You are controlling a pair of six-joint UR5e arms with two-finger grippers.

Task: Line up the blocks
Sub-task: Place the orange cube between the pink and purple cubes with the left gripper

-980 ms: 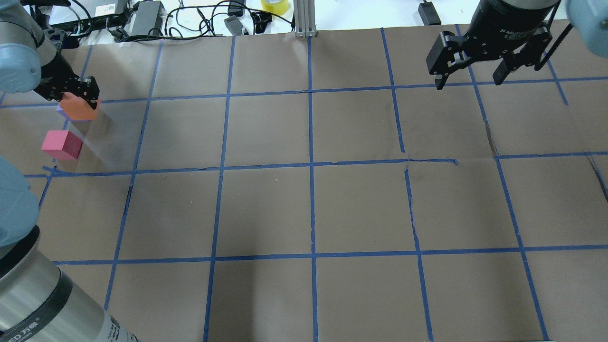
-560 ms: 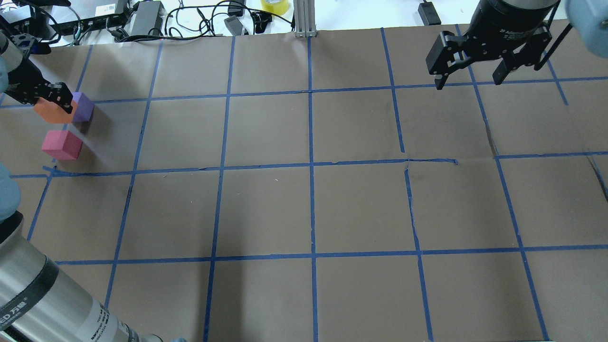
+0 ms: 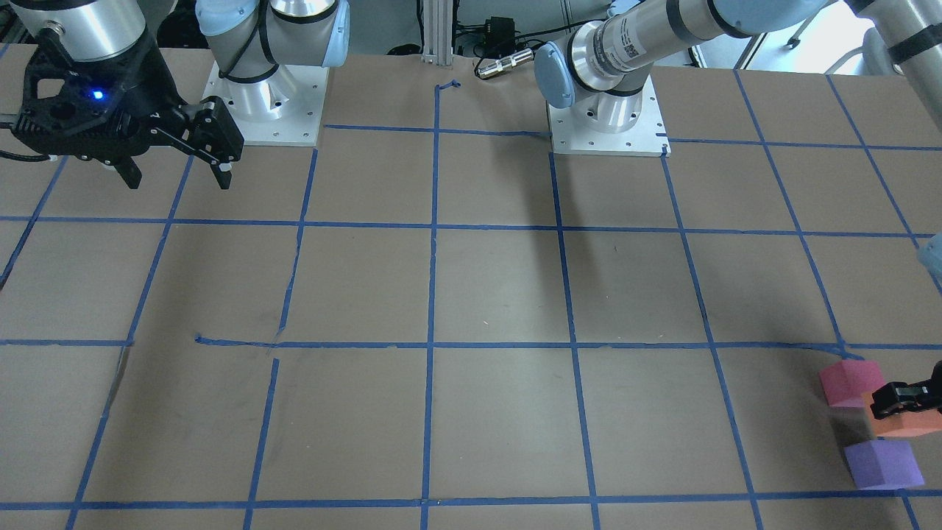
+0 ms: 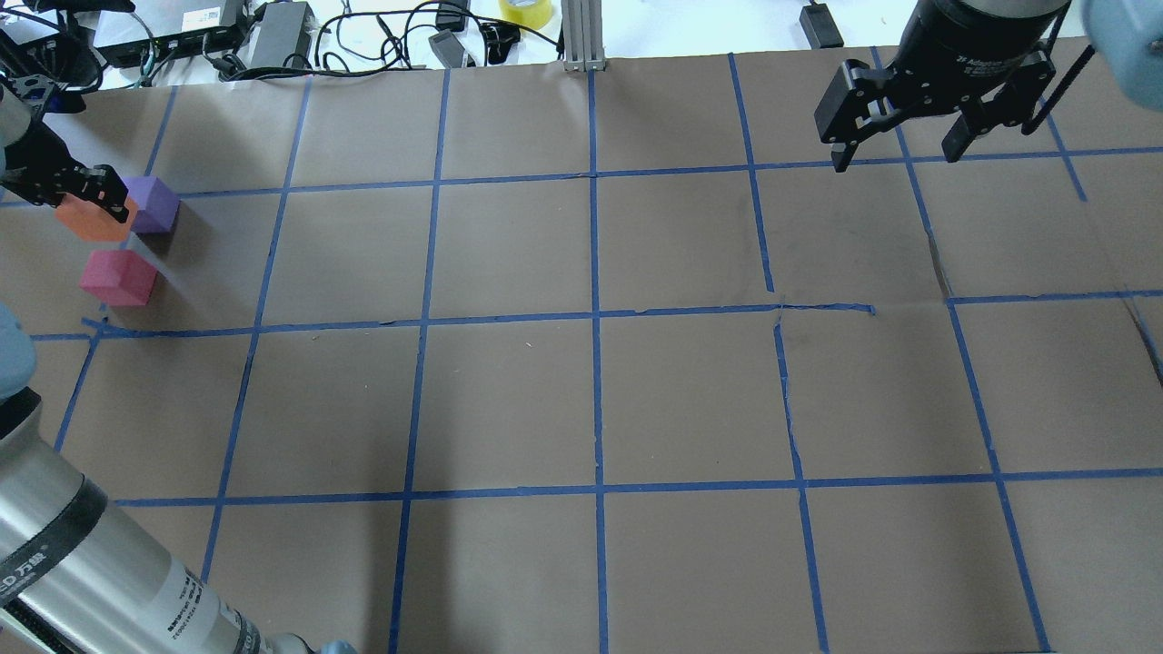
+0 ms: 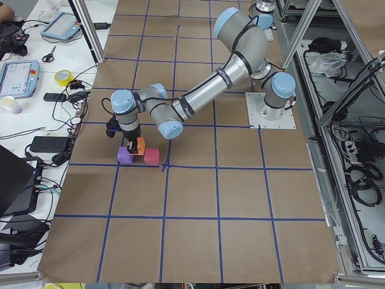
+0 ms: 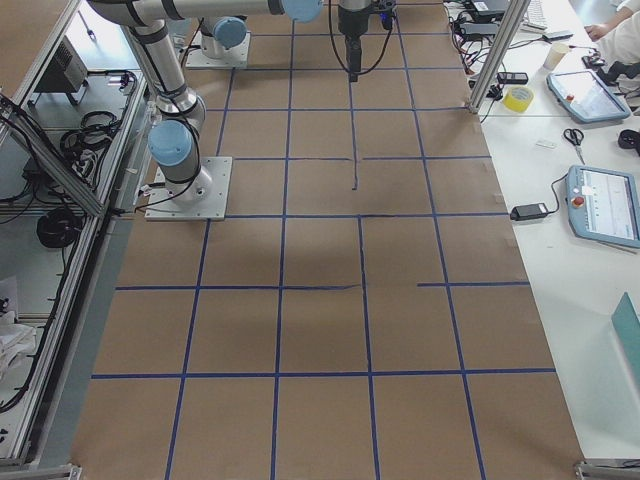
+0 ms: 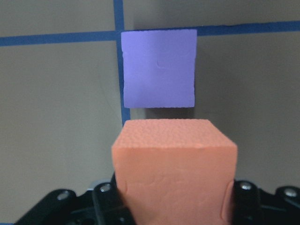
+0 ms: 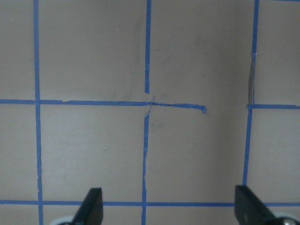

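Observation:
My left gripper is shut on the orange block at the table's far left edge. In the left wrist view the orange block sits between the fingers, with the purple block just beyond it on a tape crossing. The purple block lies beyond the orange one, and the red-pink block lies nearer to me. In the front view the orange block is between the red-pink and purple blocks. My right gripper hangs open and empty at the far right.
The table is brown paper with a blue tape grid. Cables, power bricks and a tape roll lie beyond the far edge. The right wrist view shows only paper and tape under the open fingers.
My left gripper has carried the orange block to the left, uncovering the purple block. The red-pink block and the right arm have not moved.

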